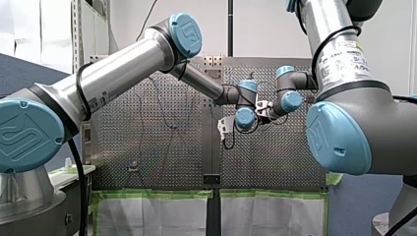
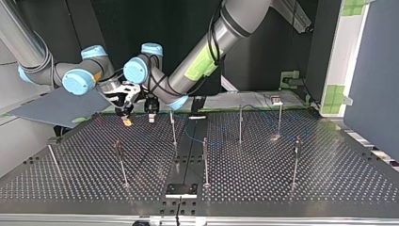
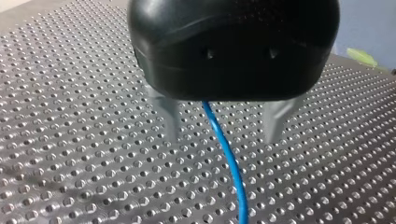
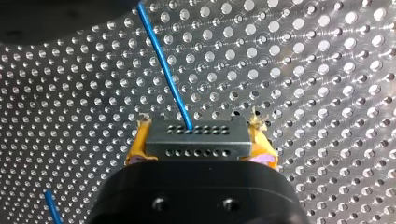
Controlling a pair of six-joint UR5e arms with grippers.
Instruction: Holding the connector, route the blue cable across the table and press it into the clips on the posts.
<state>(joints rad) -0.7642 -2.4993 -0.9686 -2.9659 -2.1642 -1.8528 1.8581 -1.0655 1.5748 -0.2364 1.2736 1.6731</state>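
In the right wrist view my right gripper (image 4: pixel 200 131) is shut with its yellow pads (image 4: pixel 136 144) on a grey connector block (image 4: pixel 196 145). The blue cable (image 4: pixel 163 70) leaves the block and runs ahead over the perforated plate. In the left wrist view my left gripper (image 3: pixel 224 137) is black, and its metal fingers (image 3: pixel 170 119) stand apart on either side of the blue cable (image 3: pixel 231 158) without touching it. In the top view both grippers hang close together at the back left, my right gripper (image 2: pixel 126 117) beside my left gripper (image 2: pixel 151 113). Thin posts (image 2: pixel 173 128) stand across the table.
More posts rise at the top view's middle (image 2: pixel 205 160), right (image 2: pixel 295 160) and left (image 2: pixel 121 162). A black plate (image 2: pixel 181 189) lies at the near edge. A loose stretch of blue cable (image 4: pixel 51 207) lies beside my right gripper. Green-taped panels (image 1: pixel 152 214) hang below the table's edge in the front view.
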